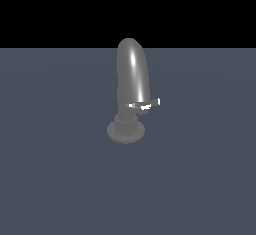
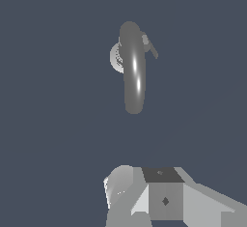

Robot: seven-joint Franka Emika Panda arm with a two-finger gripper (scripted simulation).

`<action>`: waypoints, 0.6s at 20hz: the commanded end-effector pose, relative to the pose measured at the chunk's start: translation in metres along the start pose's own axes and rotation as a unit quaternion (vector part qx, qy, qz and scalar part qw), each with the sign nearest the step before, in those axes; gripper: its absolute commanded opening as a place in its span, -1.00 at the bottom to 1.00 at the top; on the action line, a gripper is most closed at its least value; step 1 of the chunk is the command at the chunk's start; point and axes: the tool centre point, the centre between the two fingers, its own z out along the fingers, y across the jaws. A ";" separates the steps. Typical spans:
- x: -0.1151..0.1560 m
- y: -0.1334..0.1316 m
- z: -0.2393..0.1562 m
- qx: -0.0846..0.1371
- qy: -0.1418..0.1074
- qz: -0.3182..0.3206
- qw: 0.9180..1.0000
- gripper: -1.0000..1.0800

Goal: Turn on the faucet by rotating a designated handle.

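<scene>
The faucet (image 1: 132,74) is a tall glossy grey spout, arched at the top, rising from a round stepped base (image 1: 126,131) on the dark floor. The handle (image 1: 145,104), a thin short grey lever with bright white tips, sticks out from the spout's lower part toward the exterior view's right. In the wrist view the faucet (image 2: 133,71) is seen from above, with the handle (image 2: 150,47) beside it. My gripper (image 2: 154,173) shows only as grey blocks at the picture's edge, well apart from the faucet. No gap between its fingers can be made out. The arm is absent from the exterior view.
A flat dark blue-grey floor (image 1: 60,179) spreads around the faucet on all sides. Nothing else stands on it.
</scene>
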 end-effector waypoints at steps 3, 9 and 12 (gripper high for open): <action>0.000 0.000 0.000 0.000 -0.001 0.001 1.000 -1.00; 0.007 -0.001 0.000 0.005 -0.013 0.010 1.000 -1.00; 0.014 -0.003 0.000 0.009 -0.024 0.020 0.999 -1.00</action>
